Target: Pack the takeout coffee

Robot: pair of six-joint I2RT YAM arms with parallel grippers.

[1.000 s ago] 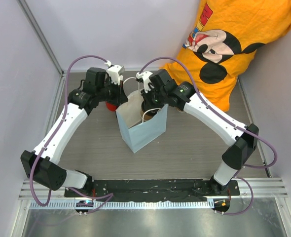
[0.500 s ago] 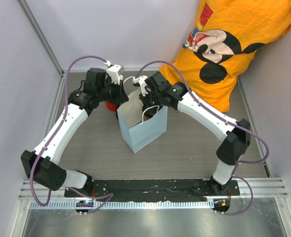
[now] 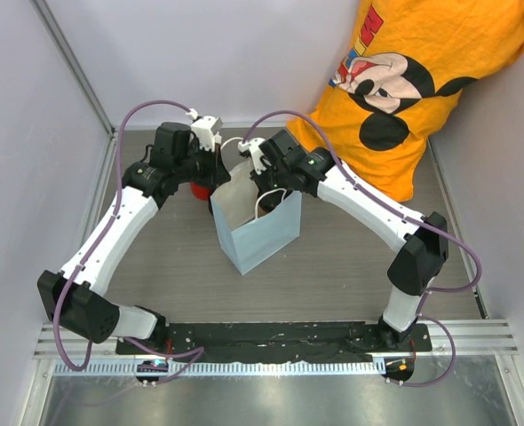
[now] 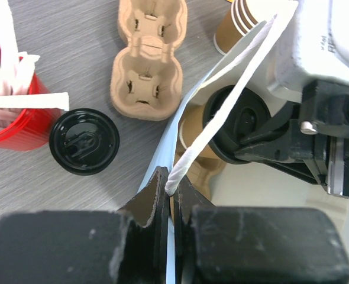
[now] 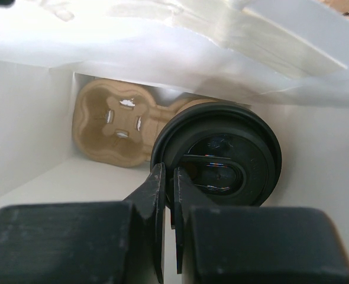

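Left tool (image 4: 170, 195) pinches the white cord handle (image 4: 233, 94) of the pale-blue paper bag (image 3: 262, 235), propping it open for right tool (image 5: 168, 189), clamped on the black-lidded kraft paper cup (image 5: 222, 160) inside.

Table (image 3: 333, 266): pale blue paper bag (image 3: 260, 232) stands open at centre. Left pincer (image 3: 218, 169) sits at the bag's 11 o'clock rim. Right pincer (image 3: 265, 182) reaches into the bag mouth from 1 o'clock. Red cup (image 3: 200, 190), partly hidden under the left wrist, at 10 o'clock of the bag. Orange Mickey Mouse cushion (image 3: 422, 80) at the table's 1 o'clock.
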